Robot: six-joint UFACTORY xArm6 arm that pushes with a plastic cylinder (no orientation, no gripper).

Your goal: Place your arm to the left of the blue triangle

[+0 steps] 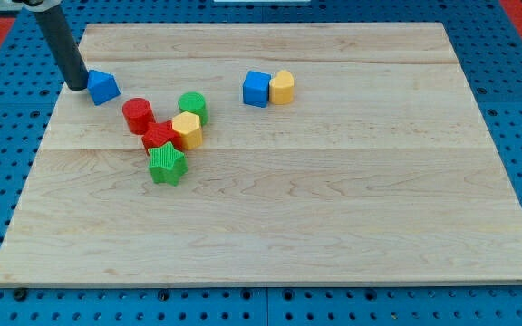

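Looking at position: your tip sits at the view's upper left of the pale wooden desk, just beside the small blue plastic triangle block, on its view-left side, near touching or barely apart.
Task's thing: the blue triangle lies near the desk's upper-left corner, apart from every other block.
Fingers: there are none on this rig; only a straight dark rod, so nothing opens, closes or grips.
Progress: you appear to be essentially where the task wants you.
Neighbours: a red cylinder, green cylinder, yellow hexagonal block, a second red block of unclear shape and a green star cluster to the lower right; a blue cube touches a yellow block further right.
Risk: any creep toward the view's right would shove the triangle away, probably toward the red cylinder.
Risk: drifting left would carry the rod off the desk edge, which lies near.
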